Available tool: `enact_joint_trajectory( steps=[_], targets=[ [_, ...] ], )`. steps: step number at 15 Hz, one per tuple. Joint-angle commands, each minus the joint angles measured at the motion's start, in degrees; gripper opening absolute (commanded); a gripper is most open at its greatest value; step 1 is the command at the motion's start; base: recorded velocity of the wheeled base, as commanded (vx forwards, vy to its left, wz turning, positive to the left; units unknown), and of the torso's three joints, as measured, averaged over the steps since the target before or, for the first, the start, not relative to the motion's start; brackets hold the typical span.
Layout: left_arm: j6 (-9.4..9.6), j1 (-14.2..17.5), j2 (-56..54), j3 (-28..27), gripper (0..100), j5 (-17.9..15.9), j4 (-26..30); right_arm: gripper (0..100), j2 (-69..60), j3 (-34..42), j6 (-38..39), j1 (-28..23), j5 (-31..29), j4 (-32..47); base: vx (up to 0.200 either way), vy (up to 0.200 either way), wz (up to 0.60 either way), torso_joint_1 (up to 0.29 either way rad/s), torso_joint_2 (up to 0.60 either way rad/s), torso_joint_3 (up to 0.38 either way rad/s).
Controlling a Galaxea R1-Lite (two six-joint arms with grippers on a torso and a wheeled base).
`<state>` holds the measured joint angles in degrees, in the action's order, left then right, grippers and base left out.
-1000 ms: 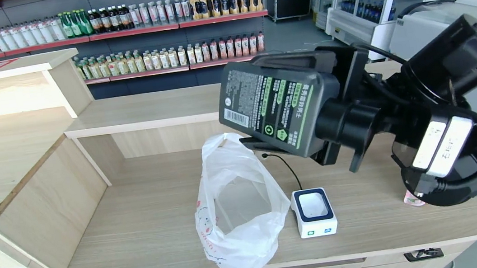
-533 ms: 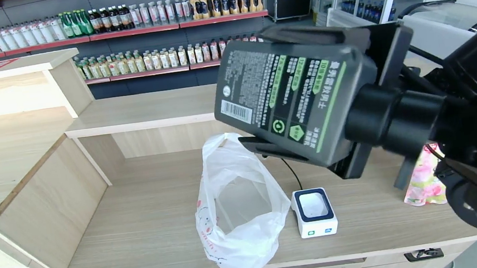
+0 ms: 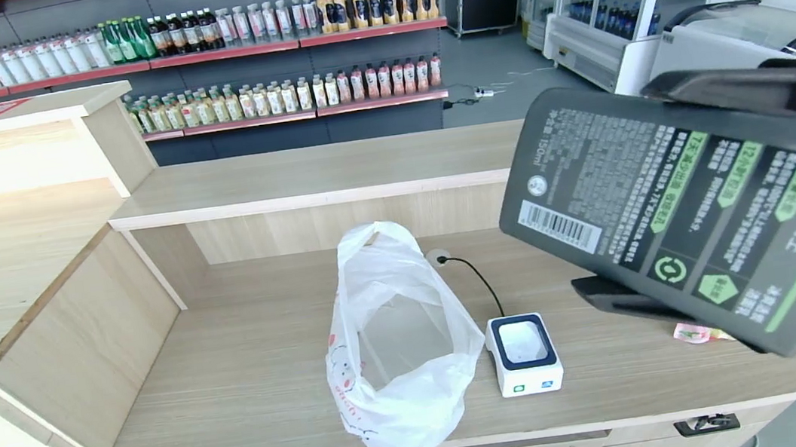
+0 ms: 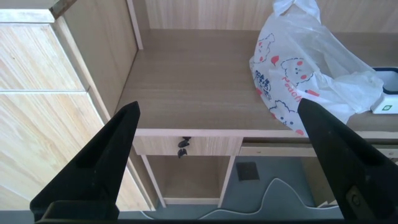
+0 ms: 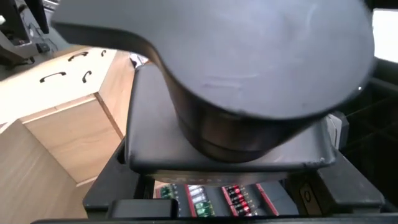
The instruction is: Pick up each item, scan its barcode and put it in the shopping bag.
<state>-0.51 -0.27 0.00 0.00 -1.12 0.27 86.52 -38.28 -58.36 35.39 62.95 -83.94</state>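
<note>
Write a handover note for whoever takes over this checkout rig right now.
Left hand: open, empty, out in front of the counter.
Right hand: shut on the dark pack, held high over the counter's right end, barcode facing up, away from the scanner.
Shopping bag: open beside the scanner, looks empty.
Done: pack picked up.
Left: scan and bag it, then the pink packet lying at the counter's right end.

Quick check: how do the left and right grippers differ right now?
The left gripper is open and empty; the right gripper is shut on the dark pack. The left is out before the counter's front edge, left of the shopping bag; the right is up over the counter's right end. Both have black fingers.
</note>
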Motion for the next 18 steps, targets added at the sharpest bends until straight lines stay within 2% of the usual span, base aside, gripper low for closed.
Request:
enact_joint_trajectory(
  steps=[1, 8, 12, 18],
  targets=[
    [-0.02, 0.0, 0.09, 0.0, 100, -0.02, 0.0, 0, 1.02, -0.66, -0.09, -0.06, 0.15, -0.08, 0.0, 0.0, 0.0, 0.0, 0.0, 0.0],
    [-0.02, 0.0, 0.09, 0.0, 100, -0.02, 0.0, 0, 7.17, -3.82, -3.69, -0.85, 4.11, -0.17, 0.0, 0.0, 0.0, 0.0, 0.0, 0.0],
    [-0.02, 0.0, 0.0, 0.0, 100, -0.02, 0.0, 0, 13.24, -11.38, -3.87, -0.76, 6.75, -0.08, 0.0, 0.0, 0.0, 0.0, 0.0, 0.0],
    [-0.02, 0.0, 0.09, 0.0, 100, -0.02, 0.0, 0, 18.34, -16.57, -3.61, 1.26, 7.71, -0.17, 0.0, 0.0, 0.0, 0.0, 0.0, 0.0]
  ],
)
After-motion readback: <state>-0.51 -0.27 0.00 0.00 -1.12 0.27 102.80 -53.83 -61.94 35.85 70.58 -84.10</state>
